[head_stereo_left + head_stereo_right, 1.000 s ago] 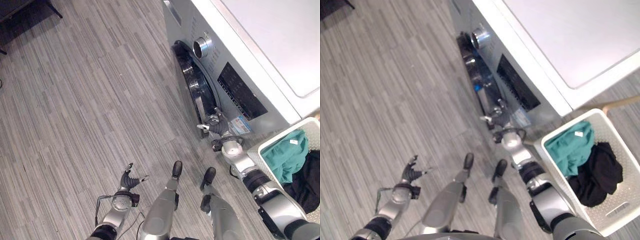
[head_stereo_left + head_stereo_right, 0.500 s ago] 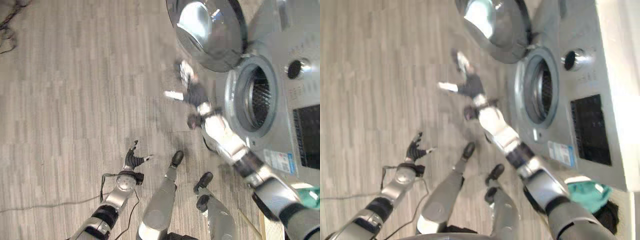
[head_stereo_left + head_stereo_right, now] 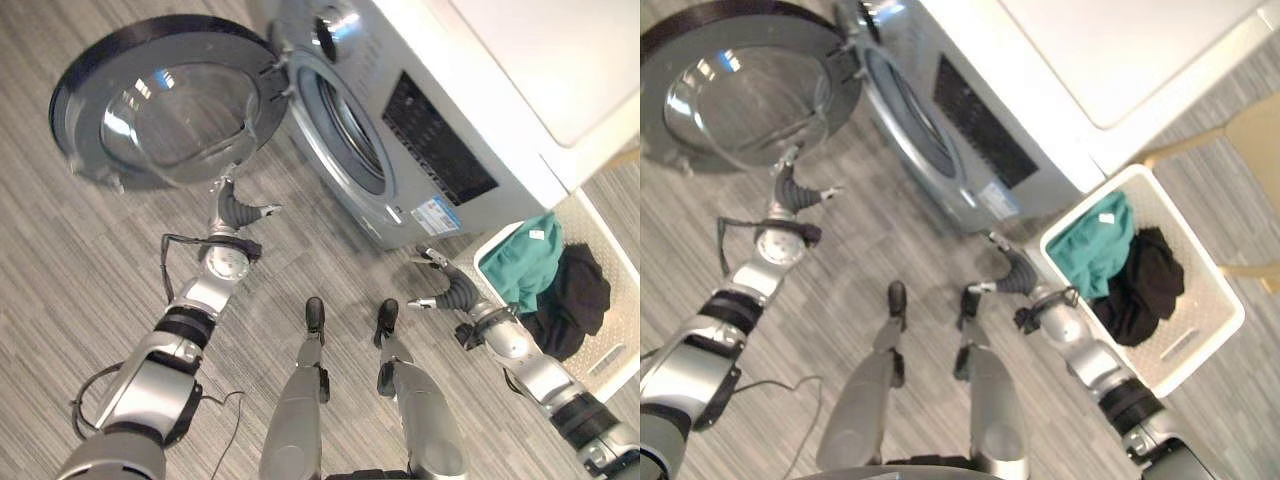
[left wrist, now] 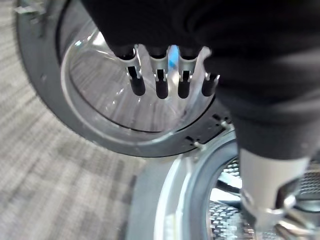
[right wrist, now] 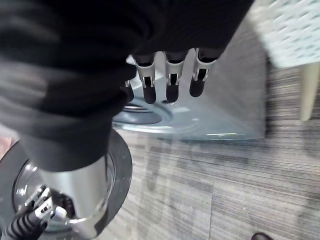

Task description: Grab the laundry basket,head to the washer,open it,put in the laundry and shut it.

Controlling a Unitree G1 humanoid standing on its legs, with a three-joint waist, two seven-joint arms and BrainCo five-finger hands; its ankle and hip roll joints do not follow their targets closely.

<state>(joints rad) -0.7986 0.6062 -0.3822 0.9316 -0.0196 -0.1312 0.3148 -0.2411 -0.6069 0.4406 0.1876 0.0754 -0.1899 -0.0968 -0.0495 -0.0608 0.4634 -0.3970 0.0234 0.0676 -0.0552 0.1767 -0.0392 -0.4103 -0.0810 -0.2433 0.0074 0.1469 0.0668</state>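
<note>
The silver washer stands with its round glass door swung wide to the left, and the drum opening is bare. My left hand is up at the door's lower edge, fingers straight and holding nothing. Low in front of the washer, my right hand hangs open beside the white laundry basket, not touching it. The basket sits on a light wooden chair to the washer's right and holds a teal garment and a black one.
Grey wood-look floor runs in front of the washer. The open door juts out over the floor on my left. A light wooden piece of furniture stands under the basket.
The door went from shut to fully open. My right hand left the door and moved back beside the basket. My left hand rose to the door's edge. The head camera swung a lot.
</note>
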